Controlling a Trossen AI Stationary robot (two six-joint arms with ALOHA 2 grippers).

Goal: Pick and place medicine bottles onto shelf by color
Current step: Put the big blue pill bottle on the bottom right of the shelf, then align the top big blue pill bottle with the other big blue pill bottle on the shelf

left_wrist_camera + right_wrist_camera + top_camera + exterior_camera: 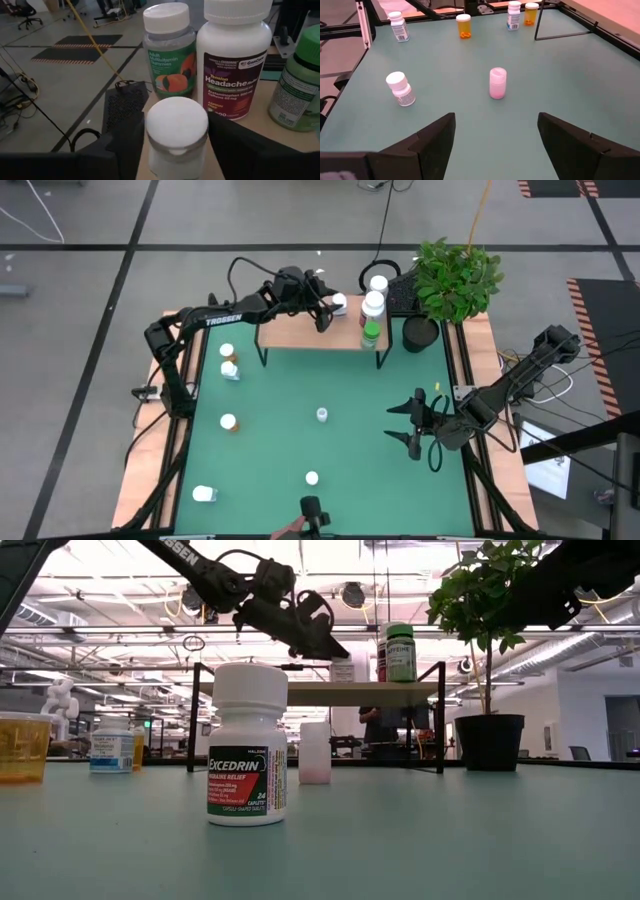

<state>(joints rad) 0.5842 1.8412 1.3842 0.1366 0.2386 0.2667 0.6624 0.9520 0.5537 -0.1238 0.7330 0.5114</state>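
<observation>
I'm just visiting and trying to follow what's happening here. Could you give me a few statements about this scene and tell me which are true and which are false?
1. The left gripper has let go of a white-capped bottle on the shelf. True.
2. The right gripper holds a pink bottle. False: it is open and empty; the pink bottle stands on the table.
3. The shelf is bare. False: four bottles stand on it.
4. A potted plant stands beside the shelf. True.

Ten medicine bottles, one shelf, one potted plant, two arms
</observation>
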